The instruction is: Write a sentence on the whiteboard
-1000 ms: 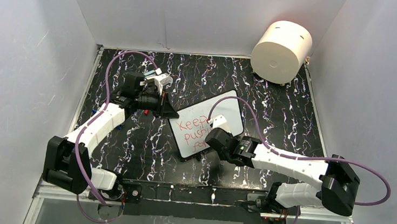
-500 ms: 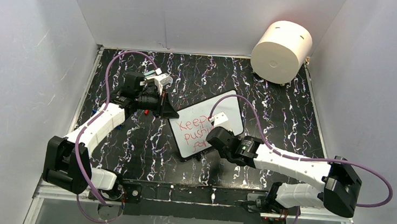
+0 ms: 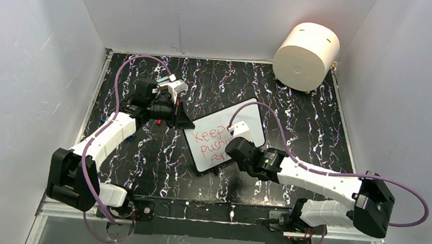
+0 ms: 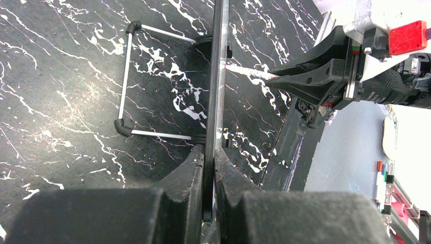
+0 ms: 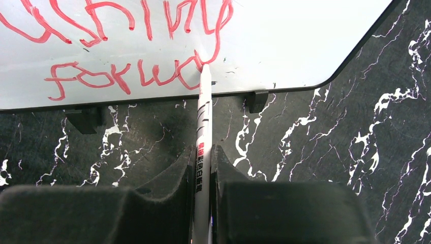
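Our left end effector (image 4: 209, 157) clamped the whiteboard (image 5: 295, 35); our right end effector (image 5: 203, 157) pressed its gripped marker (image 5: 204, 112) to the sentence (image 5: 117, 76).

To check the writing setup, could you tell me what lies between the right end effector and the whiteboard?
A white marker, clamped in the right end effector, reaches the whiteboard with its tip; the right wrist view shows it.

centre: whiteboard (image 3: 216, 125) blocks; left gripper (image 4: 209, 152) clamped on its left edge, right gripper (image 5: 203, 152) gripping marker (image 5: 204, 101) at its lower edge | upper right: cream cylinder (image 3: 305, 56) fills the corner | open: tabletop (image 3: 235, 79) across top centre; strip right of the board | left: left arm (image 3: 106, 136) near the wall, gap narrow
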Robot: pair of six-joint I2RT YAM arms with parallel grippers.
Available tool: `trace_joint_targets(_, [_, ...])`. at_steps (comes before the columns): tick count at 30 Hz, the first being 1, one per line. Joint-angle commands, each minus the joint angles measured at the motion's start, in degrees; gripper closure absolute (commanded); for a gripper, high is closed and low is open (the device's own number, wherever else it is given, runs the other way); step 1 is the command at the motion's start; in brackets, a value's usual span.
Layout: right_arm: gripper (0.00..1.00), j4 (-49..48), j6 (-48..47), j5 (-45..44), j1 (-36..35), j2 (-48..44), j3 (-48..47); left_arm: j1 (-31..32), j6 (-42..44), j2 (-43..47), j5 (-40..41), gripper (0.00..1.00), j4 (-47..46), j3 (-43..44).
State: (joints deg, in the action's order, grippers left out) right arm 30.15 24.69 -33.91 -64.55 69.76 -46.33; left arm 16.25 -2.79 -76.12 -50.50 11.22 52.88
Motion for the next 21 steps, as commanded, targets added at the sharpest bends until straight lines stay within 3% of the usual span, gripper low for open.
trace_joint_targets(1, [1.0,-1.2,1.2,0.0,0.4,0.6,-0.8,0.4,1.7,-2.4,7.9,1.0,4.2,-0.9])
trace_joint_targets(21, [1.0,1.0,3.1,0.1,1.3,0.7,1.0,0.4,1.7,-2.4,8.1,1.0,4.2,-0.9])
